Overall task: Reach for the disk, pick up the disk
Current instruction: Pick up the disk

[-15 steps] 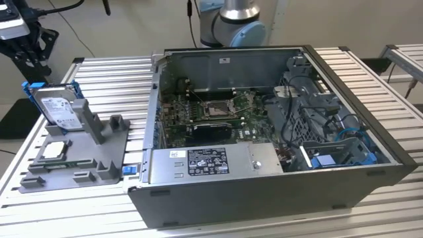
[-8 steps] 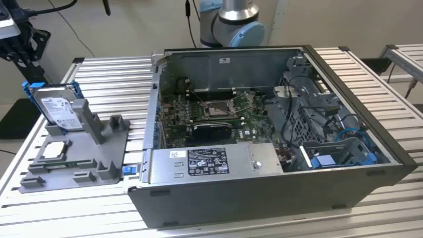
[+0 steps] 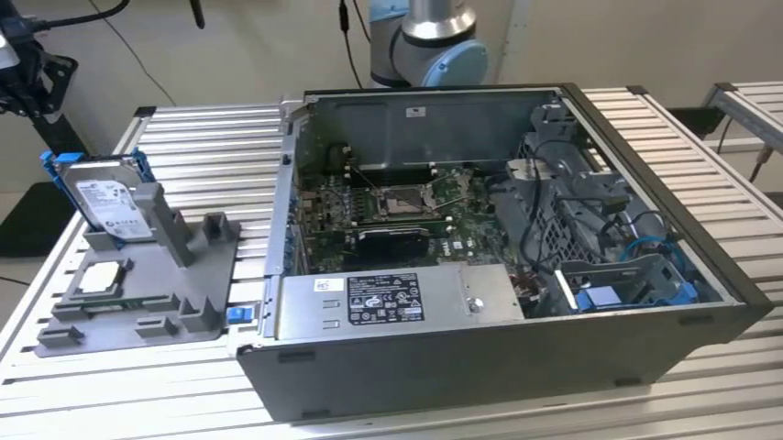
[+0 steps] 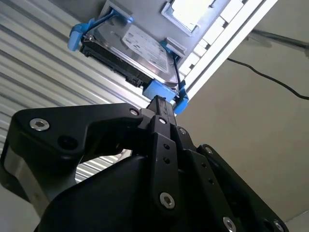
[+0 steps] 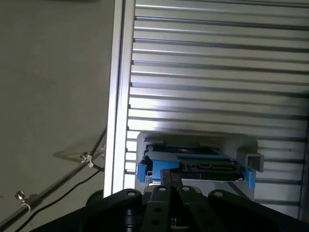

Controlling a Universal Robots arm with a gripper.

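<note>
The disk [image 3: 108, 197] stands on edge in a slot of the grey holder [image 3: 183, 275], at the exterior view's left, its white label facing the camera and its blue side frame [image 3: 49, 163] showing along the upper edge. In the first wrist view the disk [image 5: 193, 162] is seen edge-on beyond the gripper [image 5: 169, 175]. In the second wrist view the gripper [image 4: 159, 102] points at a blue corner of the disk [image 4: 130, 46]. The jaws look drawn together with no gap between them, and they hold nothing (the disk appears apart from them, though depth is hard to judge).

The step in hand is judged to be the reach. A sound grasp probably calls for jaws spread past the drive's thickness, centred on the free upper edge and closing on the metal faces, not on the thin blue tabs.

A small square chip [image 3: 98, 278] lies flat on the holder just in front of the disk. The holder's grey posts [image 3: 218, 226] rise close beside the slot and could snag a slanted approach. The open computer case [image 3: 490, 367] sits on the slatted tabletop [image 3: 196, 137] toward the exterior view's right, well apart.
</note>
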